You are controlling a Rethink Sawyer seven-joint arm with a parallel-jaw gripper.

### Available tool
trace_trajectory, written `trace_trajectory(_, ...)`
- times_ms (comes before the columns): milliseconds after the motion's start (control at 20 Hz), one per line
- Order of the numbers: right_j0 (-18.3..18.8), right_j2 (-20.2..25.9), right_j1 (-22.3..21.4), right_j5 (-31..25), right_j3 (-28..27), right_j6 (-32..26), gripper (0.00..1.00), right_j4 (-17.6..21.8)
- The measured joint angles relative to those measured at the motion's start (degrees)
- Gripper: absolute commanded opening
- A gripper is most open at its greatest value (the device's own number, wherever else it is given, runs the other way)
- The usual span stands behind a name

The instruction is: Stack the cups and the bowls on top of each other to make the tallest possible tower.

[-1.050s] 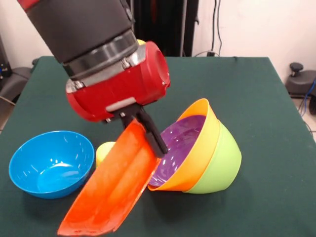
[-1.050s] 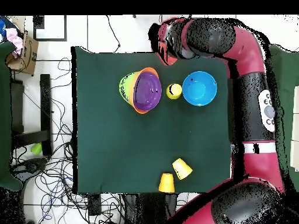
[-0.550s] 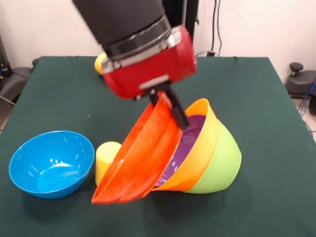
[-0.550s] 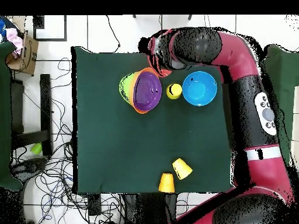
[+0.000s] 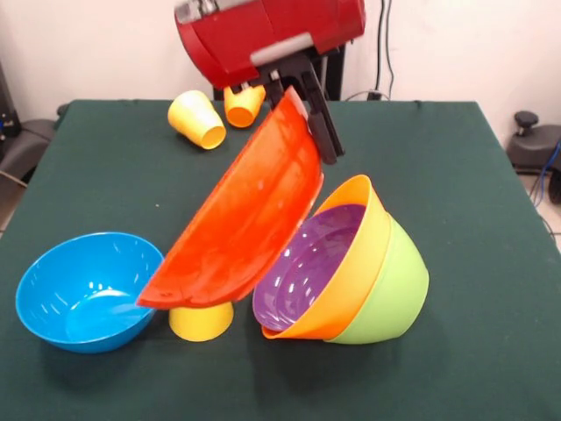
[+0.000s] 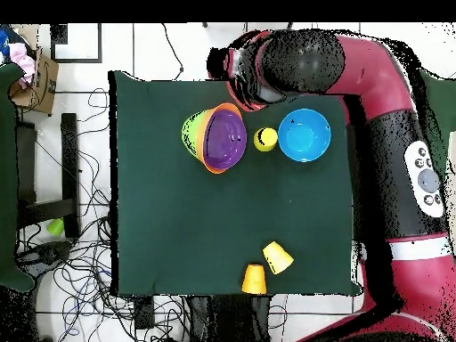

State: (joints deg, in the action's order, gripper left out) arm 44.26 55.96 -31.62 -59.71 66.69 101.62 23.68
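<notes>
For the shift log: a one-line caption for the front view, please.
Gripper holds the red-orange bowl tilted beside the tipped purple-orange-green nest.

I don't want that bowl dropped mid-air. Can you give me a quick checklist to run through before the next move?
1. Gripper shut on the red-orange bowl rim: ok.
2. Bowl lifted off the table: ok.
3. Bowl level: not ok, steeply tilted.
4. Nested purple, orange and green bowls upright: not ok, lying tipped on their side.
5. Yellow cup clear of the bowl: ok, it sits farther back on the table.
6. Blue bowl upright: ok.
</notes>
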Motion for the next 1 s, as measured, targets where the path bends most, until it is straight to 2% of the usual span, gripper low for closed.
trace_trajectory(450, 0.0, -1.3, -1.2, 0.0, 2.3, 0.0, 0.0, 0.0)
trace_trajectory(1000, 0.0, -4.5, -1.2, 0.0, 9.0, 0.0, 0.0, 0.0)
